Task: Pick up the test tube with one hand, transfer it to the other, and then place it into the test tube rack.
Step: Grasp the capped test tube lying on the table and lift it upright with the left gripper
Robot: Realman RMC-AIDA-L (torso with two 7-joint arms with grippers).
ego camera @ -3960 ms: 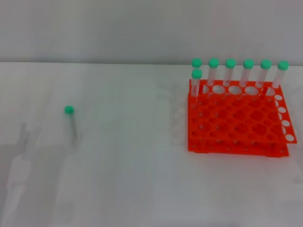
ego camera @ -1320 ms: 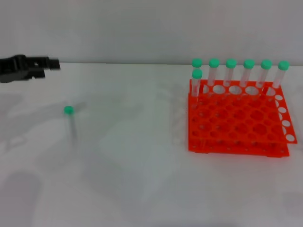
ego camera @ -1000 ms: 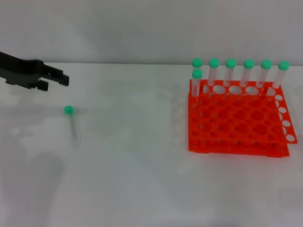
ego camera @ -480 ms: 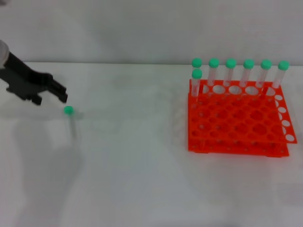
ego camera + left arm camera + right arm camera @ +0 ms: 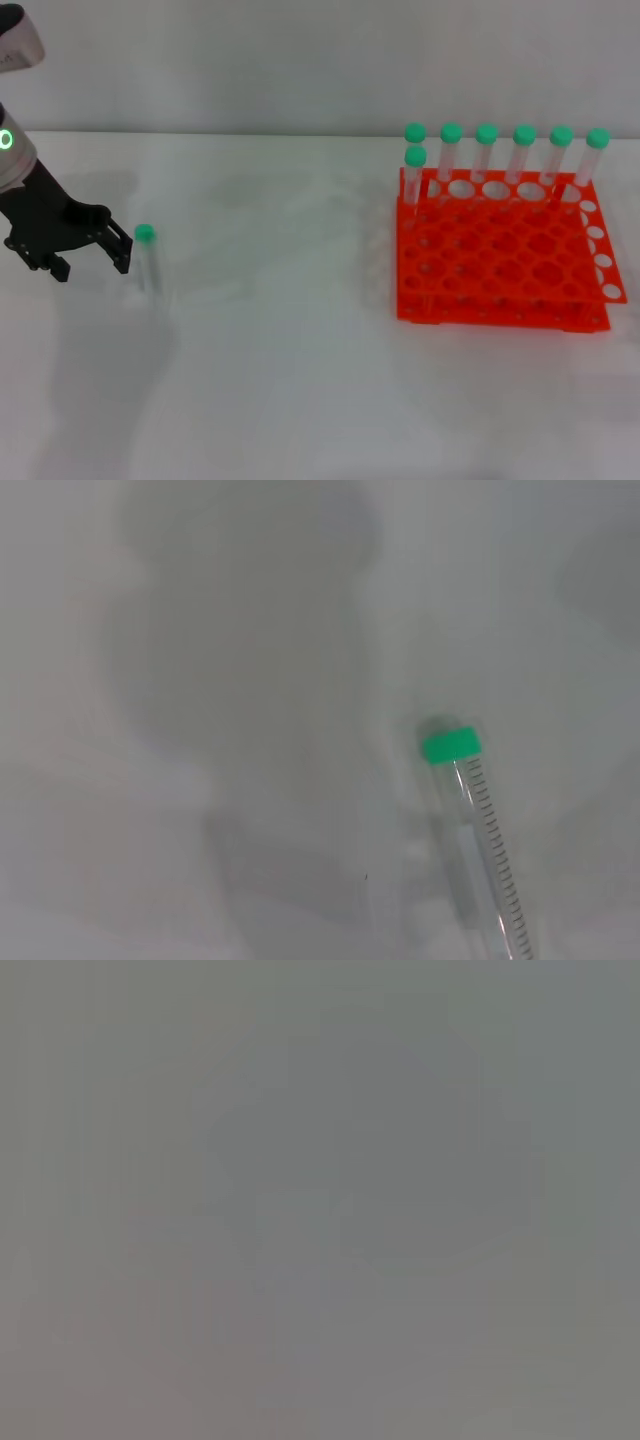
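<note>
Left end effector, fingers spread, is seen just beside the test tube lying on the bench, its clear body barely discernible.

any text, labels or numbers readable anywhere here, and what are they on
No readable words or numbers in any view.
test tube: a printed scale of tick marks runs along its side in the left wrist view; any figures beside it are too blurred to read.
left gripper: no legible marking.
test tube rack: no print visible.
</note>
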